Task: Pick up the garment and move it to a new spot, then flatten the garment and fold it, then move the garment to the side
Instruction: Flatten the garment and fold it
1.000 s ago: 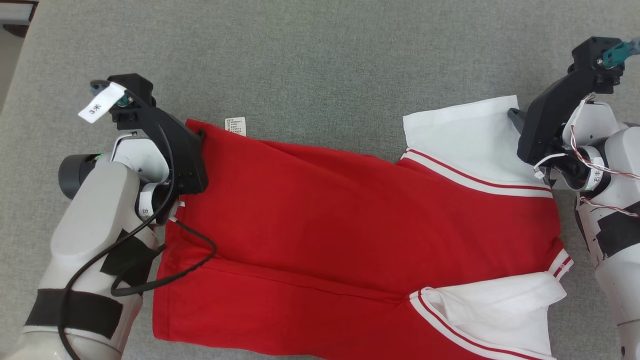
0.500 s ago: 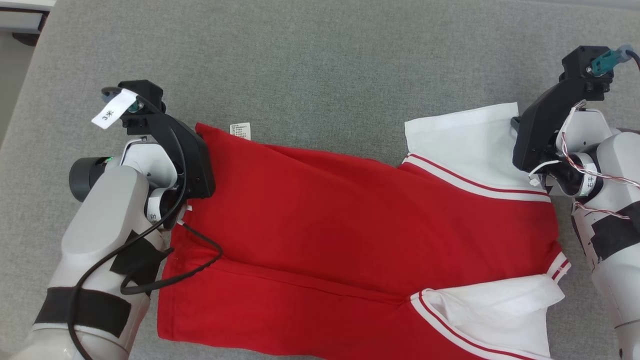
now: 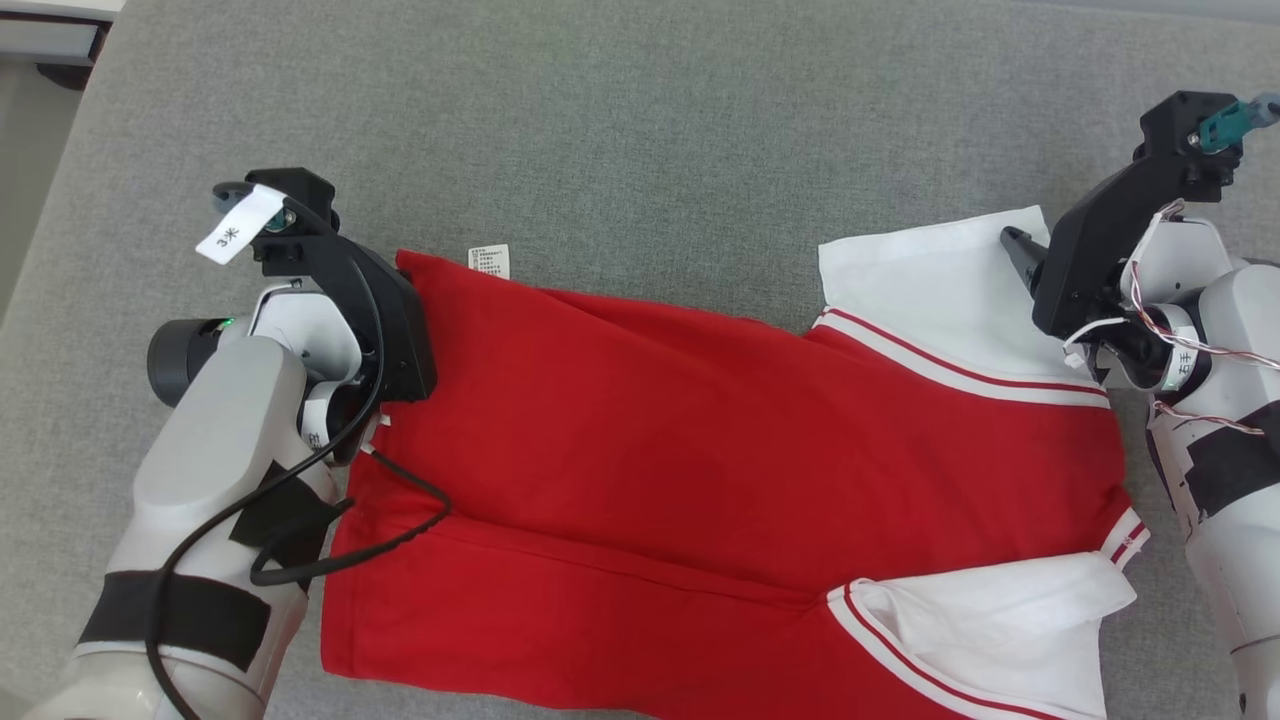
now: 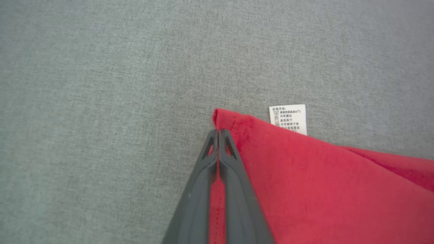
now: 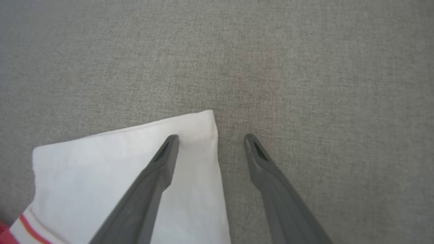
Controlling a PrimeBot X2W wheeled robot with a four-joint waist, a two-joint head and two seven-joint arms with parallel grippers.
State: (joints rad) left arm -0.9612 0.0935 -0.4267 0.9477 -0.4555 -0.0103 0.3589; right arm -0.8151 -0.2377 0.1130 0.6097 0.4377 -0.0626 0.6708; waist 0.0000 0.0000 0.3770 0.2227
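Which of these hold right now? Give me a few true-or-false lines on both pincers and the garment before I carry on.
1. The left pincer is shut on a red corner of the garment. True.
2. The right pincer has one finger over the white sleeve and the other over the grey surface. True.
3. The right pincer is clamped on that sleeve. False: its jaws stand open.
4. The care label hangs from the white sleeve. False: it sticks out beside the red corner that the left pincer holds.
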